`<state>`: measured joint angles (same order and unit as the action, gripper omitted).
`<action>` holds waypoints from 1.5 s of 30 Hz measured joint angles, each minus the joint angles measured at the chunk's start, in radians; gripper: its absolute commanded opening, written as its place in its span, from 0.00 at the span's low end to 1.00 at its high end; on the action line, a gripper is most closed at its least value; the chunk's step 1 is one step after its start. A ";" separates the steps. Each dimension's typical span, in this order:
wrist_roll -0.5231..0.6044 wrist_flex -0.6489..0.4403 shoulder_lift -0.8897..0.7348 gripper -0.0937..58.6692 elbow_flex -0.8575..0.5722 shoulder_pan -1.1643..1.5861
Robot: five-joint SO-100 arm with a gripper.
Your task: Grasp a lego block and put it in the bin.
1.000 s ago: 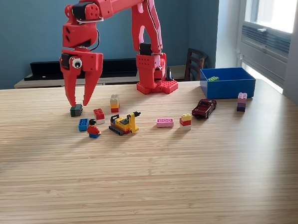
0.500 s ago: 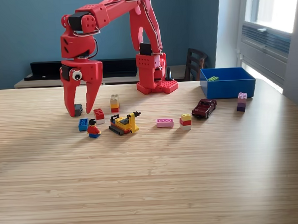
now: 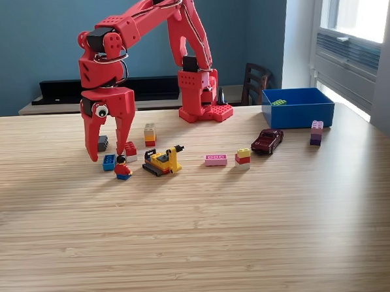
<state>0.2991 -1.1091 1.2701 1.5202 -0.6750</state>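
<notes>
Several lego blocks lie on the wooden table. My red gripper (image 3: pixel 106 156) hangs open at the exterior view's left, its tips close to the table. A dark grey block (image 3: pixel 102 143) shows between its two fingers. Just in front of the tips lies a blue block (image 3: pixel 109 162), and a red block (image 3: pixel 130 148) sits beside the finger on the image's right. The blue bin (image 3: pixel 298 118) stands at the back right with a green block (image 3: pixel 279 102) inside it. Whether the fingers touch any block, I cannot tell.
A minifigure (image 3: pixel 122 168) and a yellow toy vehicle (image 3: pixel 162 161) stand near the gripper, with a tan, yellow and red stack (image 3: pixel 150 134) behind. A pink brick (image 3: pixel 215 160), a yellow-red block (image 3: pixel 242 156), a dark red car (image 3: pixel 267 141) and a purple stack (image 3: pixel 316 132) lie to the right. The arm's base (image 3: pixel 205 113) is at the back.
The open gripper has come down and towards the camera. The dark grey block, below the tips a second ago, now shows between the fingers. No block has moved.
</notes>
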 measured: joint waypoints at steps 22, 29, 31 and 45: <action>0.043 0.041 -0.052 0.00 -0.044 0.000; 0.046 0.048 -0.052 0.00 -0.044 -0.021; 0.044 0.041 -0.052 0.00 -0.058 -0.031; -0.081 -0.155 -0.052 0.00 -0.204 -0.012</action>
<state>0.2178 -1.2640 1.2180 1.3162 -0.6872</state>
